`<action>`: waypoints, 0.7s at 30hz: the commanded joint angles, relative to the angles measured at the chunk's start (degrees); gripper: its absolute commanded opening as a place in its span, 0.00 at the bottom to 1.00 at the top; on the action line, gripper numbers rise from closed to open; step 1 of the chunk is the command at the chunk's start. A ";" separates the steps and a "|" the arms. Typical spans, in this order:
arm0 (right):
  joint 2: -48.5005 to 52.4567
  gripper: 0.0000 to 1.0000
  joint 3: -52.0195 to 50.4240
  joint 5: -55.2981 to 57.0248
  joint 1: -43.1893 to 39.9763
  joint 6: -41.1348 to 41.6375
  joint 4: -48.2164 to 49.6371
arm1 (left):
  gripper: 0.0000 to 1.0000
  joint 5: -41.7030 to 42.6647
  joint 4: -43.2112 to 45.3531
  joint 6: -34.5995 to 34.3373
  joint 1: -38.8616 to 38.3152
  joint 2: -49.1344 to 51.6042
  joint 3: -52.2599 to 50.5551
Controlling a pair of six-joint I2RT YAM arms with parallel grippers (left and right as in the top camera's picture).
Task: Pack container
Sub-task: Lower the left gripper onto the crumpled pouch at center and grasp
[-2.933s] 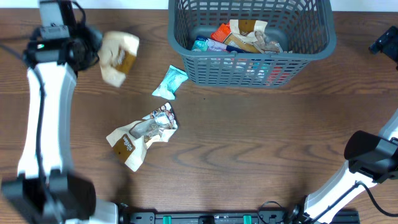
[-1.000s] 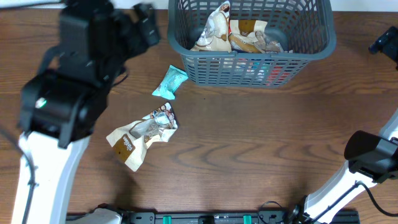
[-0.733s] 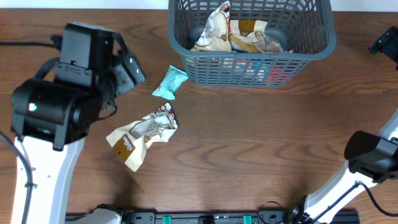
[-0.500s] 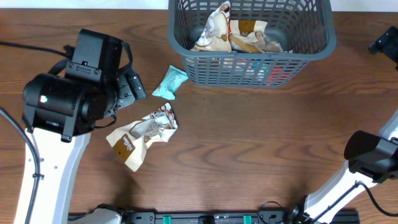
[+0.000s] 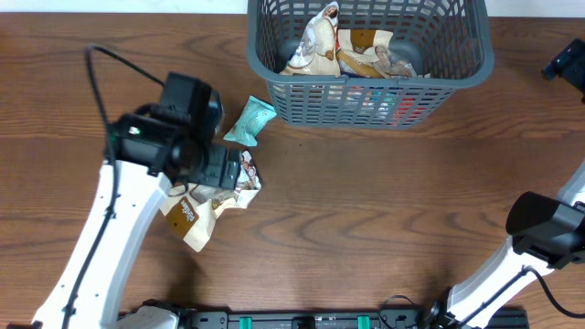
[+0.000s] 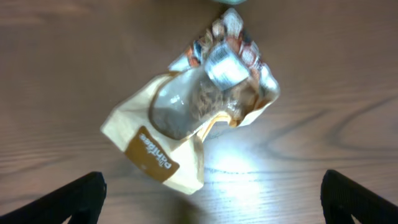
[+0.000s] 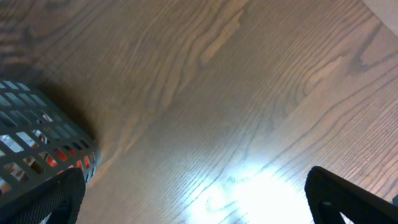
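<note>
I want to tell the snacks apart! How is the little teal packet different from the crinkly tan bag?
The teal plastic packet is smaller than the crumpled tan bag. The teal packet is one solid colour; the tan bag has a clear window showing food inside. The teal packet lies nearer the dark grey slotted basket than the tan bag. Both lie on the brown wooden table.

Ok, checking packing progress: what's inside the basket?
The basket holds a cream packet and a brown-topped packet; a red wrapper shows through the slots. What lies beneath is covered.
</note>
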 commanded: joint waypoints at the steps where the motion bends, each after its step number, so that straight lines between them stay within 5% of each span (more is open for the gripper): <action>1: -0.04 0.99 -0.13 0.98 -0.24 -0.70 -0.20 | 0.99 4.44 4.24 2.51 0.98 -0.13 -7.17; 11: -0.04 0.99 -0.13 0.98 -0.24 -0.70 -0.20 | 0.99 6.14 22.23 -1.68 1.49 0.55 -21.33; 21: -0.04 0.99 -0.13 0.98 -0.24 -0.68 -0.20 | 0.99 6.10 28.61 -4.33 4.04 2.29 -26.75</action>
